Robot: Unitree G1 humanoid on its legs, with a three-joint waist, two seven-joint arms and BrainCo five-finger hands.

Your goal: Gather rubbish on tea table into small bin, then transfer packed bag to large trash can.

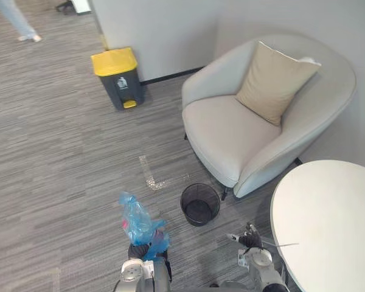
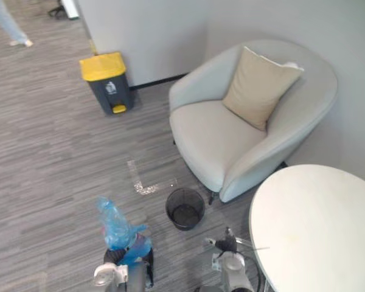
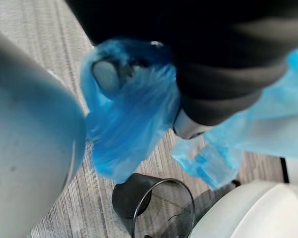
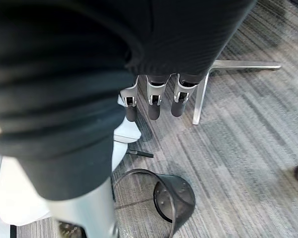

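Blue bag [image 1: 137, 220] stands upright, bunched in curled grip of left hand [image 1: 140, 250]; yellow-lidded trash can [image 1: 118, 77] lies well ahead, slightly leftward of it; right hand [image 4: 150, 106] loose-fingered, empty, farther off.

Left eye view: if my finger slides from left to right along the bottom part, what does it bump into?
blue bag → small black mesh bin → right hand → white round table
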